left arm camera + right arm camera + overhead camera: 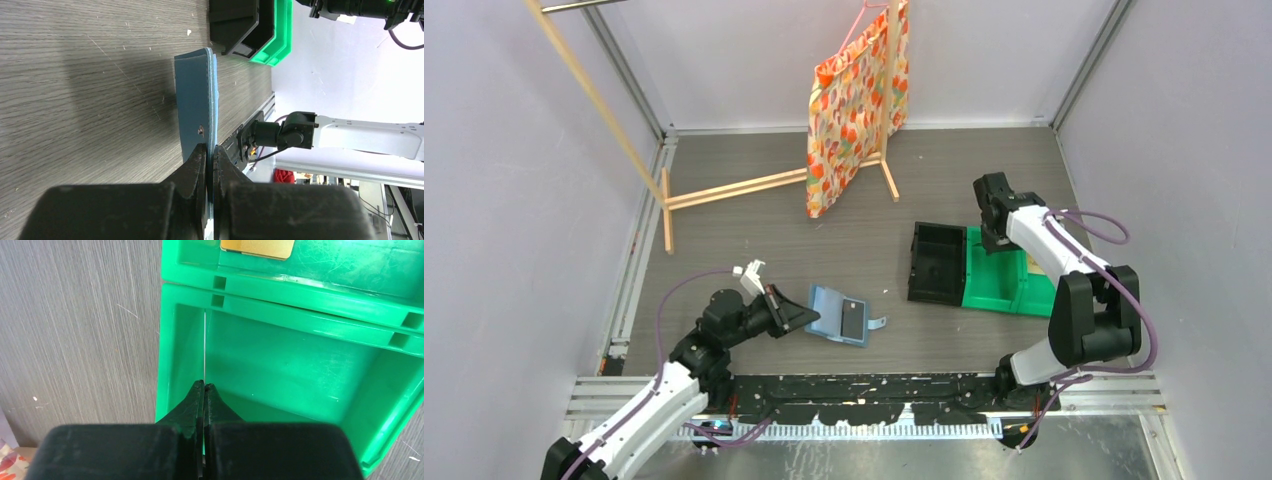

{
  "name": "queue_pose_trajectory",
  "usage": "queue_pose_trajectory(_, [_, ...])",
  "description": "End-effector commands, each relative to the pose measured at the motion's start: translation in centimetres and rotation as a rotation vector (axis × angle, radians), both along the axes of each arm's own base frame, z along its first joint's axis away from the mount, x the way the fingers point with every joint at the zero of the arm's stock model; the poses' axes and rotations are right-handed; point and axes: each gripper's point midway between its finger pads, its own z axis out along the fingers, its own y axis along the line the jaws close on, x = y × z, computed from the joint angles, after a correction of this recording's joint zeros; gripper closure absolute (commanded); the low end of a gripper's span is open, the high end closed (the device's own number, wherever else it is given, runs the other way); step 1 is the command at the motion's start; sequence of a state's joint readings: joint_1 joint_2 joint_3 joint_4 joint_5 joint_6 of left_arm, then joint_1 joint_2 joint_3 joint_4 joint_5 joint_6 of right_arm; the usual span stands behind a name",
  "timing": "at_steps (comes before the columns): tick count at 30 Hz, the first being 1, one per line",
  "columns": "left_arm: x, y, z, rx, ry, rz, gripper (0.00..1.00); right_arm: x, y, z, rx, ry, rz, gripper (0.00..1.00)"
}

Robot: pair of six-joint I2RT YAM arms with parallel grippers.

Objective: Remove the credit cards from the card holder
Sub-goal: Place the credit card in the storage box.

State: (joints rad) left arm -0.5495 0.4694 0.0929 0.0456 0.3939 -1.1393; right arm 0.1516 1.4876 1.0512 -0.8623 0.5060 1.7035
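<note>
- L gripper (210, 151): jaws pinched tight on the edge of the card holder (829, 306), on its outer teal flap. From the wrist cam the flap shows its face at a slant, running away from the fingertips.
- Holder is held opened out above the table (754, 230), mid-front, well apart from the bins. A dark card (854, 320) shows on its inner face.
- R gripper (205, 386): jaws closed on a pale card (205, 345), seen edge-on as a thin line. It hangs over one compartment of the green bin (280, 287).
- Tan card (257, 246) already lies in the next compartment. Black bin (921, 262) sits touching the green one.
- Handling, my read: holder is light, soft and floppy, so it'll drag or fold if a card is pulled w/o an anchor. The flap-edge pinch looks like the right hold.
- Cards: thin, stiff, slick, very light. Can't be lifted flat, so take the exposed short edge and slide along the sleeve. The sleeve probably grips a bit.
- Risk: the card slips from the pads, or the holder pulls along w/ it.
</note>
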Motion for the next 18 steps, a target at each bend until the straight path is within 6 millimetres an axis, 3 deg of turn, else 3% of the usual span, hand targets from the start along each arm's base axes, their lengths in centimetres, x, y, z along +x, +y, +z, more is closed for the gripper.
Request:
queue_pose_trajectory(1, [-0.3, -0.1, 0.8, -0.017, -0.029, -0.019, 0.99, 1.1, -0.9, 0.4, -0.049, -0.042, -0.05, 0.99])
queue_pose_trajectory(10, [-0.6, 0.2, 0.6, -0.028, -0.028, -0.008, 0.99, 1.7, -1.3, -0.4, -0.08, -0.037, -0.052, 0.99])
queue_pose_trajectory(18, [-0.6, 0.3, 0.5, -0.022, -0.023, -0.007, 0.99, 2.9, -0.9, -0.6, -0.076, -0.046, -0.027, 0.86])
